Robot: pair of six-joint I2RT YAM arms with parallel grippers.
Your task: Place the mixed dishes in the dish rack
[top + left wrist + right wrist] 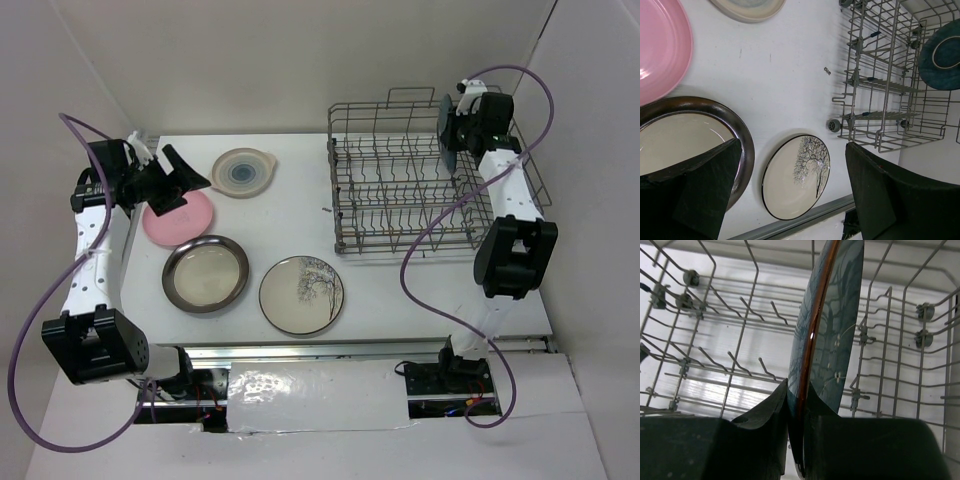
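Dishes are showing up in two places. A dark teal plate [446,130] is standing on edge in the upper right of the overhead view, inside the far right end of the dish rack [395,247]. The right tool [797,390] is pinching this plate by its rim, one finger on each face. In the right wrist view the plate is running up the middle of the frame, with wire tines spreading out to either side. I cannot tell whether its far edge is touching the wires.

The other four plates are lying flat on the white surface [400,290], left of the rack. A cream plate with a blue centre [243,172] is sitting at upper centre. A pink plate [190,225] is lying just below and left of it. A brown-rimmed cream plate [205,273] is resting below the pink one, their edges close together. A cream plate with a branch drawing [301,295] is sitting to its right, near the lower edge of the surface.

The left tool [178,183] is hanging over the upper edge of the pink plate, its fingers spread wide and gripping nothing.
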